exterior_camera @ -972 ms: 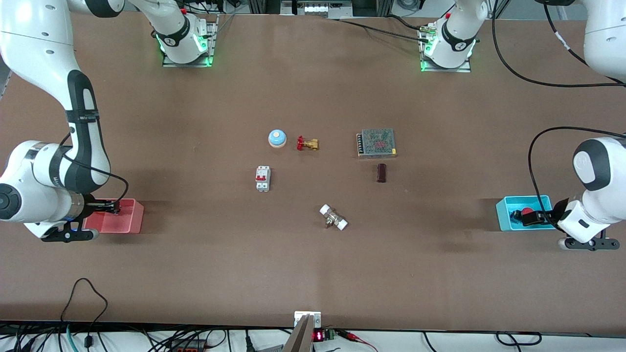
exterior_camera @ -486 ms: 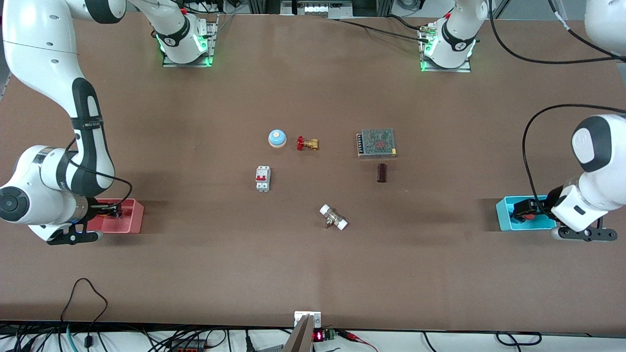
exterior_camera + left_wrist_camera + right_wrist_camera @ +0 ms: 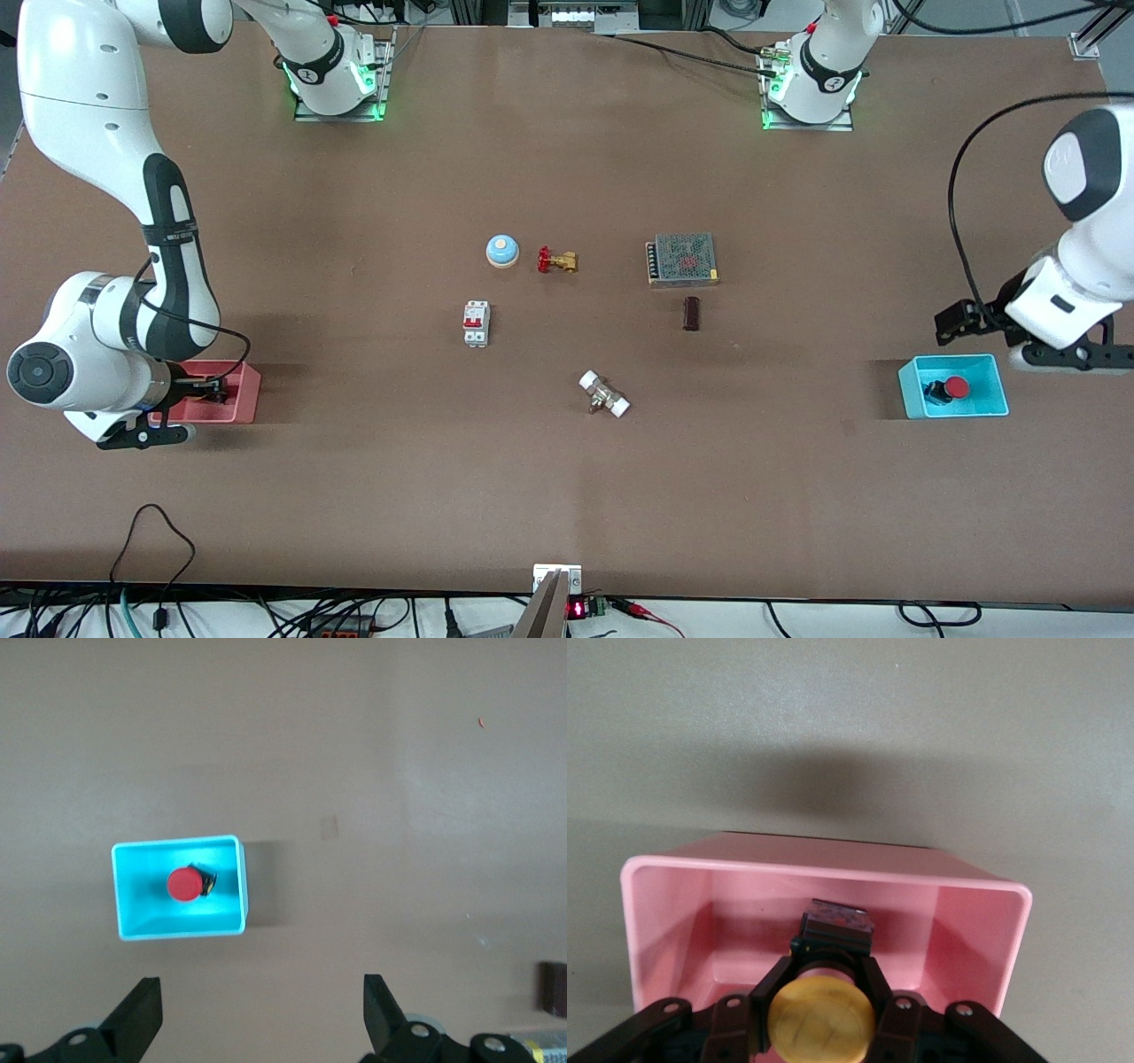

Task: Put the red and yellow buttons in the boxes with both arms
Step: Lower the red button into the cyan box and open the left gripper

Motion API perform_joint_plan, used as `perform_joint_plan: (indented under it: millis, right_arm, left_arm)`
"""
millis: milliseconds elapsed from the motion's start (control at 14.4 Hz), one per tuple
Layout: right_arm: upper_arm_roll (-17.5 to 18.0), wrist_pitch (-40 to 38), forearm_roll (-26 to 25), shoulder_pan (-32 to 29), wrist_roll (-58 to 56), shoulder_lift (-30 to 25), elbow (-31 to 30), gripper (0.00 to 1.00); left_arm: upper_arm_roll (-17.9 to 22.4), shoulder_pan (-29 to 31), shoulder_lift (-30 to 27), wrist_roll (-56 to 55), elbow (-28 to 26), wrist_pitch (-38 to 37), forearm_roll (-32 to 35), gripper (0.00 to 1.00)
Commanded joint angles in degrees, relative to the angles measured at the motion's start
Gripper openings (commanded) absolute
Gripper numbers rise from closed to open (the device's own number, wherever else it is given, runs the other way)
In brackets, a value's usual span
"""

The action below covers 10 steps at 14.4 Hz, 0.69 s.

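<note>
Yellow button (image 3: 821,1020) sits pinched between the right gripper (image 3: 211,387) jaws, low inside the pink box (image 3: 245,400) at the table's nine o'clock edge. To finish well, I'd lower it until the base rests on the floor, then spread the jaws and lift straight up. At three o'clock, the red button (image 3: 954,387) lies in the cyan box (image 3: 911,390); the left gripper (image 3: 261,1014) hangs above, jaws spread, empty. Brown table (image 3: 567,496) carries clutter at centre, well apart from both boxes.
</note>
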Motion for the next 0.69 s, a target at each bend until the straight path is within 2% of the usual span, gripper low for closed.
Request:
perform_joint_plan:
  millis: [0,69,139,208,278,417,625]
  right_arm:
    - [0.7,0.7,0.5,-0.8,-1.2,0.0,-0.2,0.24]
    - [0.7,0.7,0.5,-0.7,-1.2,0.0,-0.2,0.26]
    - [0.7,0.6,0.5,-0.7,-1.0,-0.1,-0.2,0.45]
    - [0.8,0.5,0.5,-0.6,-0.2,-0.2,-0.2,0.82]
    - [0.9,0.4,0.6,-0.5,-0.3,-0.5,-0.2,1.00]
    - [1.0,-0.3,0.9,-0.2,-0.5,-1.7,0.0,1.00]
    - [0.7,-4.5,3.2,-0.4,-0.7,-6.2,0.1,1.00]
  left_arm:
    - [-0.6,1.9,-5.7,0.5,-2.5,-2.8,-2.5,1.00]
    - [-0.6,1.9,-6.6,0.5,-2.3,-4.0,-2.5,1.00]
    - [-0.6,1.9,-7.4,0.5,-2.2,-5.0,-2.6,1.00]
    - [-0.6,1.9,-8.5,0.6,-2.2,-6.2,-2.7,1.00]
    - [-0.6,2.0,-9.0,0.7,-2.2,-6.7,-3.0,1.00]
    - [-0.3,2.2,-9.2,1.5,-1.9,-6.8,-4.0,1.00]
    - [0.2,2.3,-10.1,3.0,-1.9,-8.0,-5.3,1.00]
